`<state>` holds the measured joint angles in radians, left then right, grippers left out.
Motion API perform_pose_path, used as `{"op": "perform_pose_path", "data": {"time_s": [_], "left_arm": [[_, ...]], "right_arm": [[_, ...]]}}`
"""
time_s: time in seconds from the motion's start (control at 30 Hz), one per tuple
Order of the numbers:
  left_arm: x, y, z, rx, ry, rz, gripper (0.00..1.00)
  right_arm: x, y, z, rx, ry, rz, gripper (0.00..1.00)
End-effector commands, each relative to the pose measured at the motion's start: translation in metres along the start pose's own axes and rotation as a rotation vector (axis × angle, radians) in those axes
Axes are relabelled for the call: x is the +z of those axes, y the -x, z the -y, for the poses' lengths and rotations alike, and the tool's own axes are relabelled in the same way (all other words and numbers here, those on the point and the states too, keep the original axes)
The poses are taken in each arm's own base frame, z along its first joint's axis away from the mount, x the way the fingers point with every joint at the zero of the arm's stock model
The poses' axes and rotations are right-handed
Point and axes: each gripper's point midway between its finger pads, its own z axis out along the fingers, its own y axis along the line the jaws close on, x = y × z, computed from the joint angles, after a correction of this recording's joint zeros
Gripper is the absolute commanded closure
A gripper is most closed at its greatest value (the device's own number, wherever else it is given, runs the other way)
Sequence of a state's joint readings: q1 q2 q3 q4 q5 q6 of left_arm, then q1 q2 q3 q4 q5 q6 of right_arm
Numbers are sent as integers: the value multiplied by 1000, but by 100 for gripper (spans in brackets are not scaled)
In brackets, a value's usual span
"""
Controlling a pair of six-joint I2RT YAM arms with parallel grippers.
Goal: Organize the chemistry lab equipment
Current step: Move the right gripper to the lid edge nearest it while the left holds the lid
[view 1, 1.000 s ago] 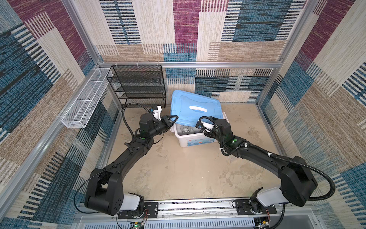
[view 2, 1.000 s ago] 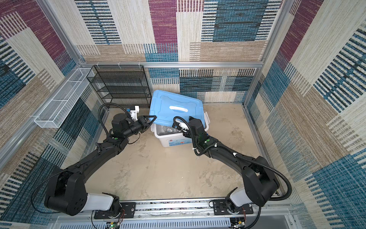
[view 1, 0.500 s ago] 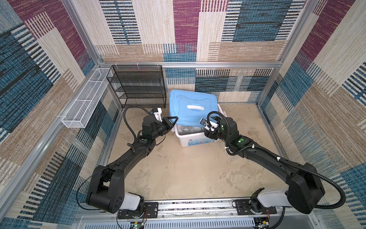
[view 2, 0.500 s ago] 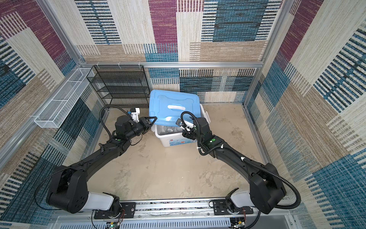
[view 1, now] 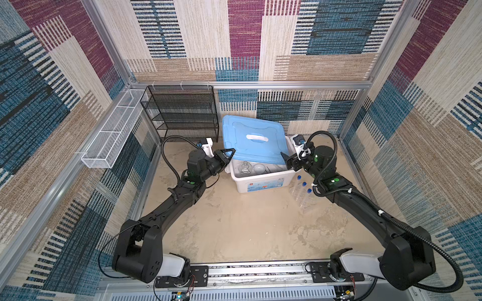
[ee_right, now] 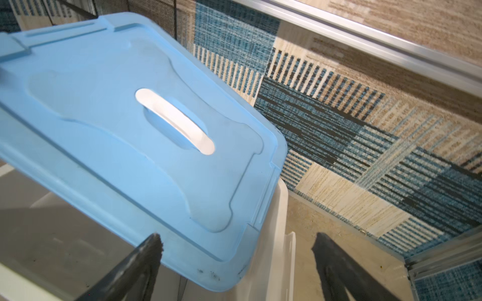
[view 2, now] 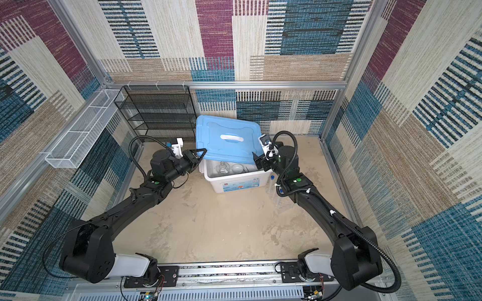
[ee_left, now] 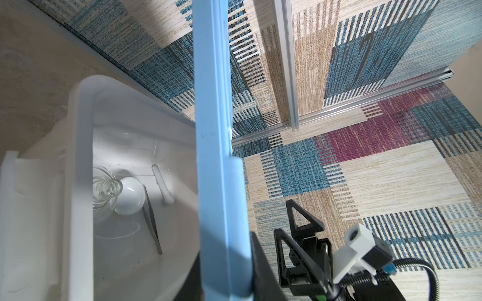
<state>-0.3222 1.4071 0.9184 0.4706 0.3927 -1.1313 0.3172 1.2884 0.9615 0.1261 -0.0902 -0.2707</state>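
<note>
My left gripper [view 1: 229,153] [view 2: 202,153] [ee_left: 227,281] is shut on the left edge of the blue lid [view 1: 254,140] [view 2: 227,140] [ee_right: 104,130], holding it tilted above the white bin [view 1: 260,186] [ee_left: 80,156]. My right gripper [view 1: 288,161] [view 2: 257,161] [ee_right: 237,242] stands open at the lid's right front corner, fingers apart on either side of it. Inside the bin lie a glass flask [ee_left: 104,187], a white bowl [ee_left: 130,195], metal tweezers [ee_left: 152,224] and a white pestle [ee_left: 161,185]. Three blue-capped clear containers stand on the floor right of the bin.
A black wire rack [view 1: 182,112] [view 2: 159,109] stands against the back wall, left of the bin. A white mesh basket [view 1: 109,138] hangs on the left wall rail. Sandy floor spreads in front of the bin.
My right gripper has moved right from under the lid's front edge to its right corner and opened wide. The left gripper keeps its hold on the lid.
</note>
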Motion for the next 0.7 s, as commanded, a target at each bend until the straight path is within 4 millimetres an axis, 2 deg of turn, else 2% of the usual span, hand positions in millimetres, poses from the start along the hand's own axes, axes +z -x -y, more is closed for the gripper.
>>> {"op": "perform_pose_path", "data": {"time_s": [0.0,0.23,0.53,0.57,0.67], "left_arm": [[1,14,17,-32,-65,65,94],[7,19,34,-62,-104,79,94],[11,6,30,-104,-100,63,94],[10,7,38,-96,-135,71,94],[10,2,39,-116,-150,73,94]], "right_arm": [[1,7,2,148,46,36,7],[6,-21,22,296,34,-11,7],[6,-35,41,386,13,-25,6],[6,-37,43,398,11,-26,6],[6,-41,47,431,21,-29,6]]}}
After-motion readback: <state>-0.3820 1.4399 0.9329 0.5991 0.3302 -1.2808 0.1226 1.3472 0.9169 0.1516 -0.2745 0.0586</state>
